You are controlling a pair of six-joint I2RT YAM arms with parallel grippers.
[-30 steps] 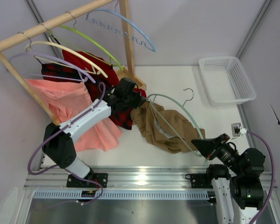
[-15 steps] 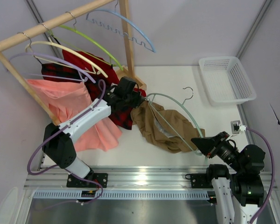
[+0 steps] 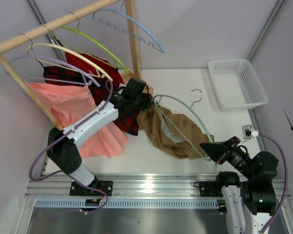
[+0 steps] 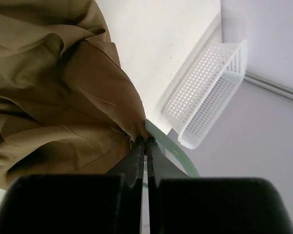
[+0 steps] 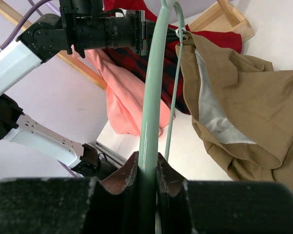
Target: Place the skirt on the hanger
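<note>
The tan-brown skirt [image 3: 178, 130] lies crumpled on the table, one corner lifted to the left end of the pale sage-green hanger [image 3: 185, 108]. My left gripper [image 3: 150, 101] is shut on that skirt corner; the left wrist view shows its jaws [image 4: 145, 141] pinching the fabric [image 4: 63, 97] beside the hanger's arm [image 4: 172, 150]. My right gripper [image 3: 206, 146] is shut on the hanger's right end and holds it above the table. In the right wrist view the hanger's arm [image 5: 154, 97] runs up from the closed jaws [image 5: 147, 165], with the skirt [image 5: 249, 107] draped to its right.
A wooden rack [image 3: 53, 23] at the back left carries a light blue hanger [image 3: 136, 23], a lime-green hanger [image 3: 98, 46], a salmon-pink skirt [image 3: 73, 112] and a red-and-black plaid skirt [image 3: 129, 121]. A white basket [image 3: 237, 83] stands at the back right.
My left gripper has moved a little farther back and up with the skirt corner, and the hanger's left end rose with it. The right gripper has barely moved.
</note>
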